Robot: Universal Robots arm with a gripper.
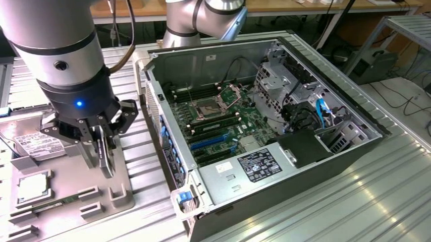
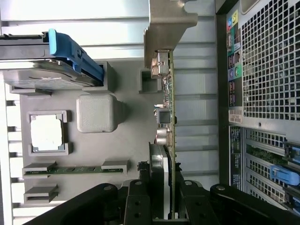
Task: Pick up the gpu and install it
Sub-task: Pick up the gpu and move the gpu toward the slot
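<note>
The gpu (image 1: 106,157) is a thin black card with a round fan. It stands on edge just above the grey parts tray (image 1: 67,169) at the exterior view's left. My gripper (image 1: 101,151) is shut on it from above. In the wrist view the gpu (image 2: 171,110) is seen edge-on, with its green board edge and silver end bracket (image 2: 168,23) reaching away from my gripper (image 2: 164,190). The black fingers (image 2: 138,201) press on both faces. The open computer case (image 1: 202,60) lies at the exterior view's right of the tray, with blue card slots (image 1: 212,143) on its motherboard (image 1: 225,118).
On the tray (image 2: 126,140) sit a silver hard drive (image 2: 42,70) with a blue clip, a square processor (image 2: 46,132) and a narrow green memory stick (image 2: 70,169). The case's meshed rear panel (image 2: 272,61) is close beside the card. The robot arm's base (image 1: 195,20) stands behind the case.
</note>
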